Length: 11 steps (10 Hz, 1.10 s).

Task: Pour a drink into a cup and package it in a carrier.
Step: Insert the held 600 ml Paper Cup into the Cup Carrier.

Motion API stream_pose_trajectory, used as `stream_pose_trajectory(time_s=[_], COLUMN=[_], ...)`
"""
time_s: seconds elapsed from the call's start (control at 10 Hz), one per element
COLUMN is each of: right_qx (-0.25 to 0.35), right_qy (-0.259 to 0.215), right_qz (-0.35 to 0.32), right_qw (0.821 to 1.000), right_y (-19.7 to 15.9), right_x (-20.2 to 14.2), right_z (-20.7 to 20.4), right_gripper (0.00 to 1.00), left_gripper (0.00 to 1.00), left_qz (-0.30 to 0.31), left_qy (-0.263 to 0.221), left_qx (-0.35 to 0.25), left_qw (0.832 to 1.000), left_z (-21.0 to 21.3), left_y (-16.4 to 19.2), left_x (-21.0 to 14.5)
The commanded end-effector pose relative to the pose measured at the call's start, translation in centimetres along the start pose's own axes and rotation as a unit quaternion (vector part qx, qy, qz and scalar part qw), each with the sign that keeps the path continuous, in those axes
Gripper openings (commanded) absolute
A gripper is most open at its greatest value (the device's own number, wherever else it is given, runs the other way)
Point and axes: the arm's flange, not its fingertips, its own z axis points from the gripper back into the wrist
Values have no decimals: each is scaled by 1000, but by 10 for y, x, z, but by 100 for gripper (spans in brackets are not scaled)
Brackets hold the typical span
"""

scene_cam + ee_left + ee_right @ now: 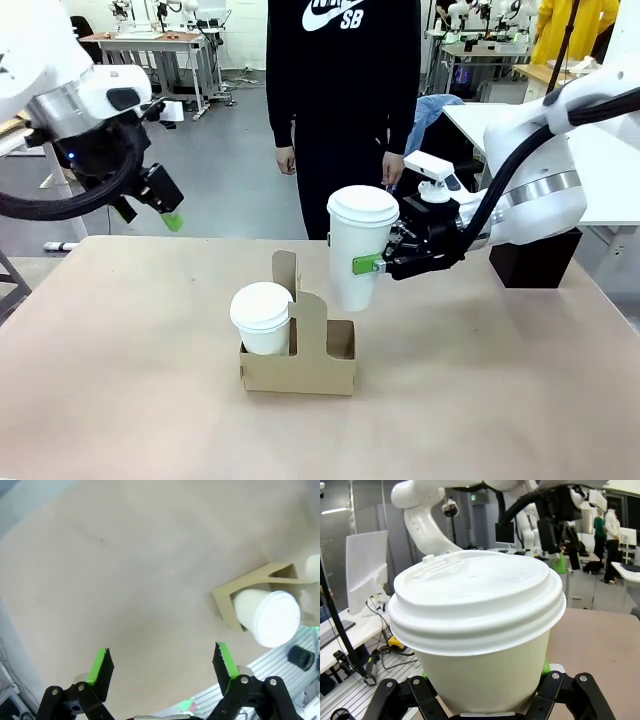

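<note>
Inspector: Carrier (300, 368) status?
Operator: 1 lidded cup (262, 315) sits in its left pocket. Right end effector (375, 264) grips a 2nd cup (358, 240) above its right pocket. Left end effector (162, 660) is open, well left.
Inspector: Risk?
Operator: A misaligned descent could catch the handle (286, 275) and tip the carrier.

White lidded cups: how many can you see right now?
2. A short cup sits in the cardboard carrier's left pocket; a tall cup is held by the right tool over the carrier's right pocket.
</note>
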Motion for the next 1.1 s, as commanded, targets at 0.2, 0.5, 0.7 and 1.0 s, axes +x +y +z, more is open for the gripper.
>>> stream_pose_trajectory(time_s=[0.2,0.5,0.7,1.0], right_qx=[20,27,28,37], right_qy=[-29,-42,-46,-48], right_qz=[5,2,6,-9], right_qw=[999,999,999,998], right_y=[-8,-6,-5,-10], right_x=[-26,-42,-47,-60], right_z=[-13,-20,-25,-36], right_gripper=[80,80,80,80], left_gripper=[100,100,100,100], left_qz=[-72,-61,-61,-61], left_qy=[-27,-18,-18,-18], left_qx=[-42,-23,-23,-23], left_qw=[996,998,998,998], left_z=[-12,-14,-14,-14], left_y=[15,13,13,13], left_x=[-24,-18,-18,-18])
